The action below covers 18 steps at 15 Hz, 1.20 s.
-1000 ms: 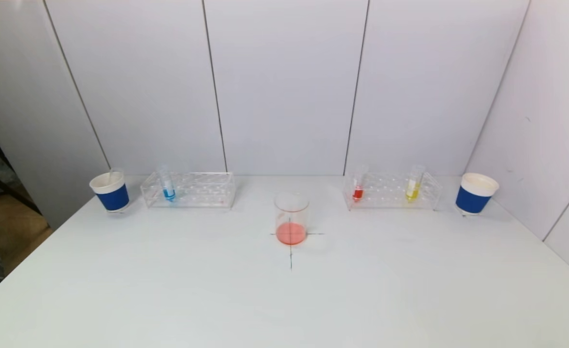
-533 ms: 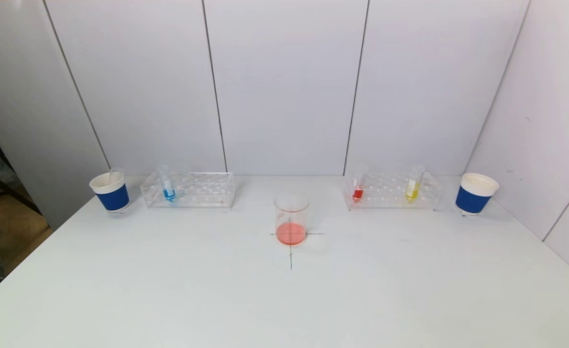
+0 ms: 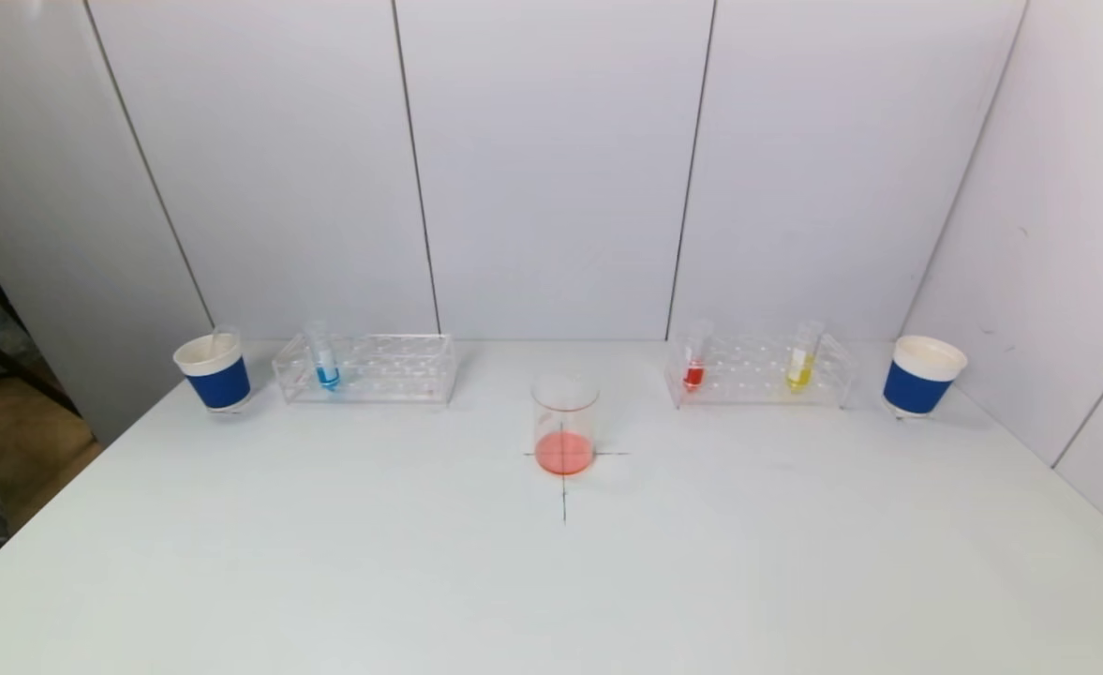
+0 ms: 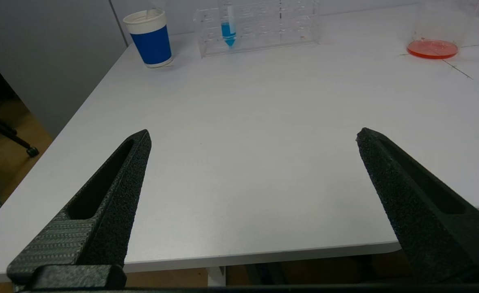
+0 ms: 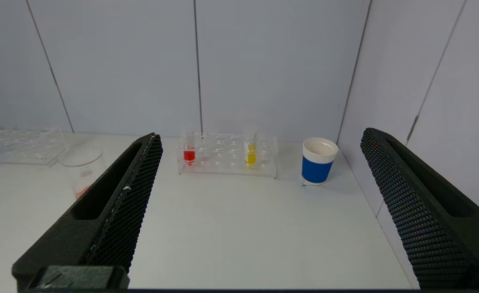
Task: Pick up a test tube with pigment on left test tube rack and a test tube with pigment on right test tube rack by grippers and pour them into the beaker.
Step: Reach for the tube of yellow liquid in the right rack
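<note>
**Spotter:** Both grippers are standing wide apart and carrying nothing. Your left gripper [image 4: 253, 136] is hanging over the near edge of the table [image 3: 326, 562]; your right gripper [image 5: 261, 136] is facing the back wall. Neither is showing in the head view.

**Operator:** Where are the tubes sitting?

**Spotter:** In the head view, the blue tube [image 3: 325, 361] is standing in the left rack [image 3: 392, 370], left of centre, just beside a blue cup [image 3: 214, 372]. The red tube [image 3: 694, 361] and yellow tube [image 3: 801, 359] are standing in the right rack [image 3: 757, 375], right of centre, near the other blue cup [image 3: 921, 375]. The beaker [image 3: 565, 424] is waiting at centre frame on the drawn cross, already holding some orange-red liquid.

**Operator:** So I'm reaching first?

**Spotter:** I'm judging yes; nothing is lifted yet. You're doing well if you're bringing each gripper in level, straddling one tube above the rack top, and closing on the clear upper part. On the right, be picking red or yellow early, so you aren't brushing the other. Be lifting straight up until the tip is clearing its hole, since the clear racks look light and may be dragging along.
</note>
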### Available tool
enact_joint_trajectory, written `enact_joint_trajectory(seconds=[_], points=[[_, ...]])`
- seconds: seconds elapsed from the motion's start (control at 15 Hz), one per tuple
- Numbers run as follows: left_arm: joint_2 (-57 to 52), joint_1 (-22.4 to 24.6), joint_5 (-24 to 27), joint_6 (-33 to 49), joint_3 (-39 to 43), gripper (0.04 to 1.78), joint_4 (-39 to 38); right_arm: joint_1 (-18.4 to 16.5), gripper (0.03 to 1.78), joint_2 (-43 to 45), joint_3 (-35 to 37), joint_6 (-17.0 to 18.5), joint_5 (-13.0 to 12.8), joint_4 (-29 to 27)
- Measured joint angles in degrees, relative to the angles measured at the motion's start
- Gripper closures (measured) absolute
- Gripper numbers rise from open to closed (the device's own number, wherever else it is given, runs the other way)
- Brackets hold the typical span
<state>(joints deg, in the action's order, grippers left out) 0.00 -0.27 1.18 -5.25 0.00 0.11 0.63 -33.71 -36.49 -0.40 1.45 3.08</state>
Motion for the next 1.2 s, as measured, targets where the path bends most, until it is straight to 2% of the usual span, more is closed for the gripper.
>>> enact_joint_trajectory(seconds=[0.27, 0.73, 1.0, 1.2], points=[[0.0, 0.0, 0.0, 0.0, 0.0, 0.06, 0.0, -0.1, 0.04, -20.0, -6.3, -0.1, -0.2, 9.6], [0.0, 0.0, -0.1, 0.0, 0.0, 0.06, 0.0, -1.4, 0.04, -51.3, -7.3, 0.4, -0.5, 33.5], [0.0, 0.0, 0.0, 0.0, 0.0, 0.06, 0.0, -2.2, 0.04, -66.2, -7.6, 0.5, -0.7, 49.1], [0.0, 0.0, 0.0, 0.0, 0.0, 0.06, 0.0, -2.4, 0.04, -74.4, -8.0, 0.5, -0.6, 57.4]])
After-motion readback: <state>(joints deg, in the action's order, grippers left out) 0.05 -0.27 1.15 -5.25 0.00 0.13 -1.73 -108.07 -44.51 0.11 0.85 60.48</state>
